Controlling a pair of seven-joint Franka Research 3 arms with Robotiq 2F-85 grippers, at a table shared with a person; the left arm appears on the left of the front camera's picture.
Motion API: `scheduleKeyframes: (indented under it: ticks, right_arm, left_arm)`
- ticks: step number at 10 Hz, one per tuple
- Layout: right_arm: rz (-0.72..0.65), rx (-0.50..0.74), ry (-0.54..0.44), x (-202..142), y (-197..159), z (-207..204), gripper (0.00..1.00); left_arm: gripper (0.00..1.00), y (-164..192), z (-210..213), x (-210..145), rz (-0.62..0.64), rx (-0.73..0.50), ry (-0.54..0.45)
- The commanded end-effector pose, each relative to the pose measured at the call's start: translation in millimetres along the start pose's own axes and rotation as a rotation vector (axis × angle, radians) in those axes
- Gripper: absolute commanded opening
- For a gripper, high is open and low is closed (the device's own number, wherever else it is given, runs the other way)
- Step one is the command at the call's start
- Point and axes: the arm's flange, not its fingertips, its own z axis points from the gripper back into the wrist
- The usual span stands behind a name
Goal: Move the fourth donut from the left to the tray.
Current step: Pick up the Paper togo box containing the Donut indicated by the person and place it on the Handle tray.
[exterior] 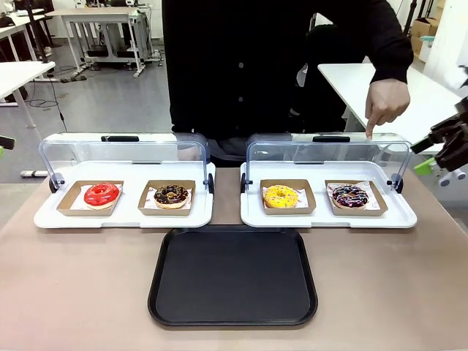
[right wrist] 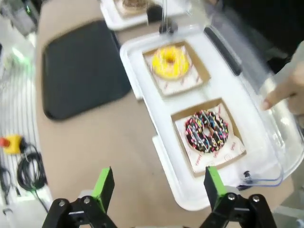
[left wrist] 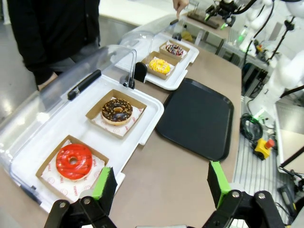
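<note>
Two splayed hands: right hand [right wrist: 156,183] above display tray [right wrist: 166,156] edge near fourth donut [right wrist: 192,133], left hand [left wrist: 159,183] above tabletop [left wrist: 161,161].

Lab: white desks [exterior: 95,13], coiled cables [left wrist: 248,129], emergency-stop button [left wrist: 262,148].

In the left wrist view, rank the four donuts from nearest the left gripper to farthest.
1. Red donut, closest, just ahead of the left gripper.
2. Chocolate donut with crumbs, next behind it.
3. Yellow donut, well beyond, upper right.
4. Drizzled chocolate donut, just past the yellow one, farthest.
</note>
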Motion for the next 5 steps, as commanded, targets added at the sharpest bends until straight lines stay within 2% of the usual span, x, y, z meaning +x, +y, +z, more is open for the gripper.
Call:
scheduleKeyframes:
  ticks: [1, 3, 5]
  right_arm:
    - [0.121, -0.057, 0.13, 1, 5, -24, 1.0]
    - [0.231, -0.086, 0.27, 7, 3, -56, 1.0]
    - [0.287, -0.093, 0.357, 6, 2, -79, 1.0]
  left_arm:
    - [1.0, 0, 2, 2, -0.013, -0.006, -0.021]
    - [1.0, 0, 2, 2, -0.013, -0.006, -0.021]
    - [1.0, 0, 2, 2, -0.013, -0.006, -0.021]
